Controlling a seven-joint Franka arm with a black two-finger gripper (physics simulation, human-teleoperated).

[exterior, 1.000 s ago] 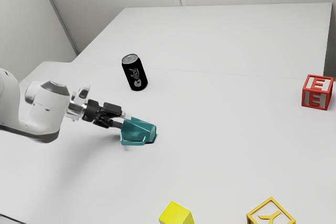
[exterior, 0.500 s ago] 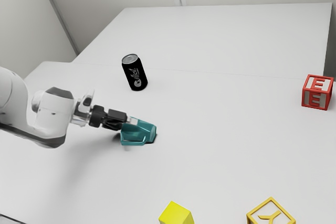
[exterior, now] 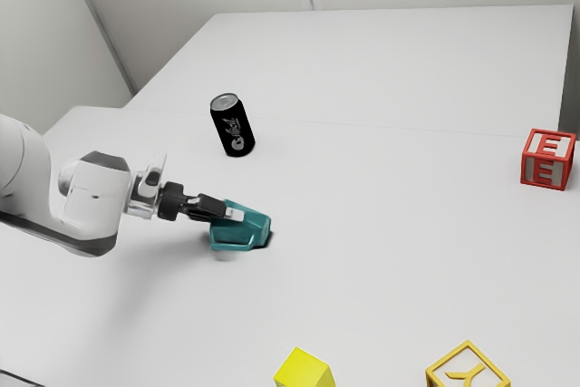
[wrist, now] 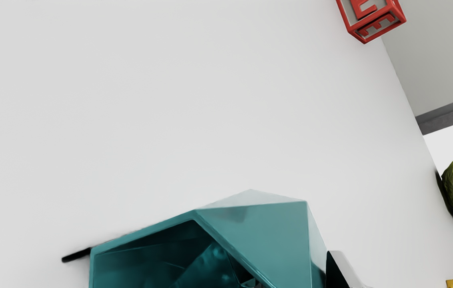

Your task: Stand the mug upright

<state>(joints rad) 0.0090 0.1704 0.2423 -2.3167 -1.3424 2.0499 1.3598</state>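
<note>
Mug point(exterior: 243, 238) on the table point(exterior: 408, 260), between can point(exterior: 232, 127) and cube point(exterior: 304, 371)
In the exterior view, the can is behind the mug, the cube in front; toward the exterior view's right are a front block point(exterior: 468, 375) and, farther back, a rear block point(exterior: 548, 160).

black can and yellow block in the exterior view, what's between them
In the exterior view, the teal mug, tipped over, lies between the can and the yellow block.
</note>
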